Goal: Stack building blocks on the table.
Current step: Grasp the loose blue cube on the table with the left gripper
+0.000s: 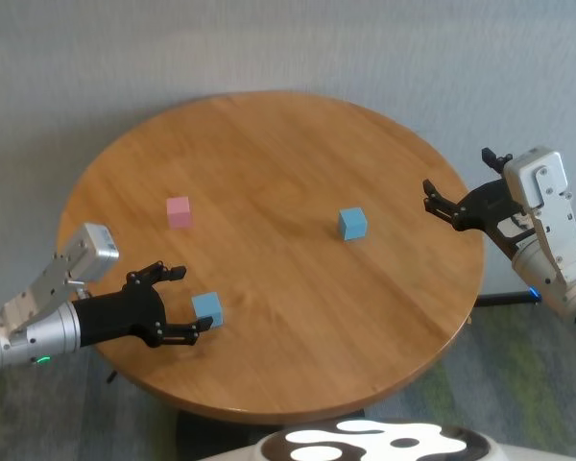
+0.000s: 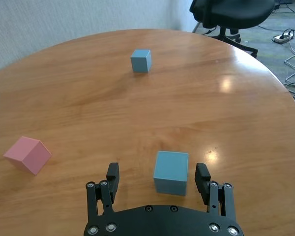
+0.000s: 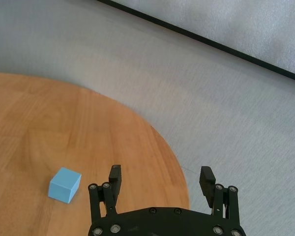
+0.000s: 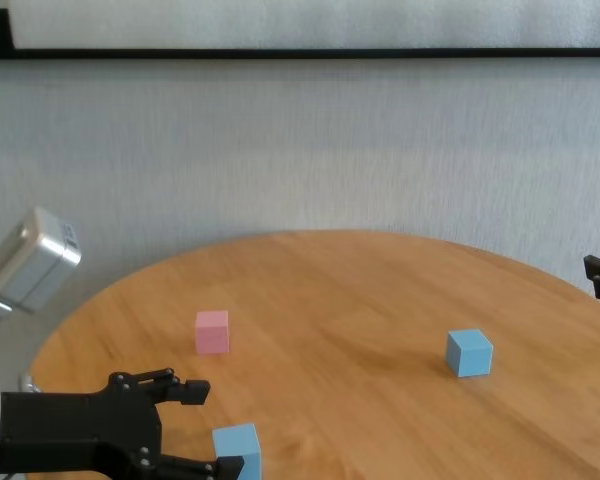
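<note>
Three cubes lie apart on the round wooden table [image 1: 298, 154]. My left gripper [image 1: 190, 299] is open at the table's near left, its fingers on either side of a light blue cube [image 1: 207, 309] without closing on it. The left wrist view shows this cube [image 2: 171, 172] between the open fingers [image 2: 113, 173]. The pink cube [image 1: 178, 211] sits farther back on the left. The second light blue cube [image 1: 352, 223] sits right of centre. My right gripper [image 1: 442, 204] is open and empty, hovering at the table's right edge, apart from that cube [image 3: 65, 184].
A black office chair [image 2: 231, 12] and floor cables [image 2: 285, 34] lie beyond the table's right side. A grey wall [image 4: 300, 150] stands behind the table. My body's white cover [image 1: 365, 444] is at the near edge.
</note>
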Controlling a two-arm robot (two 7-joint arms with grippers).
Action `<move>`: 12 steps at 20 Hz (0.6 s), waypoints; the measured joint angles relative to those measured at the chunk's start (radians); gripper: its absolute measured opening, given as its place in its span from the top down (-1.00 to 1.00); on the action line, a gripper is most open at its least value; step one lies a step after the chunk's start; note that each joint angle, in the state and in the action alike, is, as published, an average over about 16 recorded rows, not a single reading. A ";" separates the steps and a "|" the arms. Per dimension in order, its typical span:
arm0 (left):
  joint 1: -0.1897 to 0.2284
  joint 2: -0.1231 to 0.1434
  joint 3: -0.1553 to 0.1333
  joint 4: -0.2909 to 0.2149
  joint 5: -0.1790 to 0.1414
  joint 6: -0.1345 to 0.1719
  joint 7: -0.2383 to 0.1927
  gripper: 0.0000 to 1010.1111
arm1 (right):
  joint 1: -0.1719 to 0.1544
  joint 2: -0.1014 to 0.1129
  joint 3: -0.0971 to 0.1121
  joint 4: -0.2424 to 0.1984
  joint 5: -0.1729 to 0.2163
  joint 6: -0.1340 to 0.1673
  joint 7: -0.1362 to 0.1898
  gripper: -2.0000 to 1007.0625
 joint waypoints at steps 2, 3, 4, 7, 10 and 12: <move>-0.006 -0.008 0.000 0.013 0.005 -0.004 0.002 -0.98 | 0.000 0.000 0.000 0.000 0.000 0.000 0.000 -1.00; -0.008 -0.012 -0.001 0.018 0.007 -0.007 0.003 -0.98 | 0.000 0.000 0.000 0.000 0.000 0.000 0.000 -1.00; -0.011 -0.016 -0.001 0.022 0.009 -0.009 0.002 -0.98 | 0.000 0.000 0.000 0.000 0.000 0.000 0.000 -1.00; -0.016 -0.025 -0.002 0.035 0.012 -0.014 -0.002 -0.98 | 0.000 0.000 0.000 0.000 0.000 0.000 0.000 -1.00; -0.020 -0.034 -0.002 0.047 0.012 -0.019 -0.007 -0.98 | 0.000 0.000 0.000 0.000 0.000 0.000 0.000 -1.00; -0.022 -0.040 -0.002 0.054 0.011 -0.022 -0.010 -0.98 | 0.000 0.000 0.000 0.000 0.000 0.000 0.000 -1.00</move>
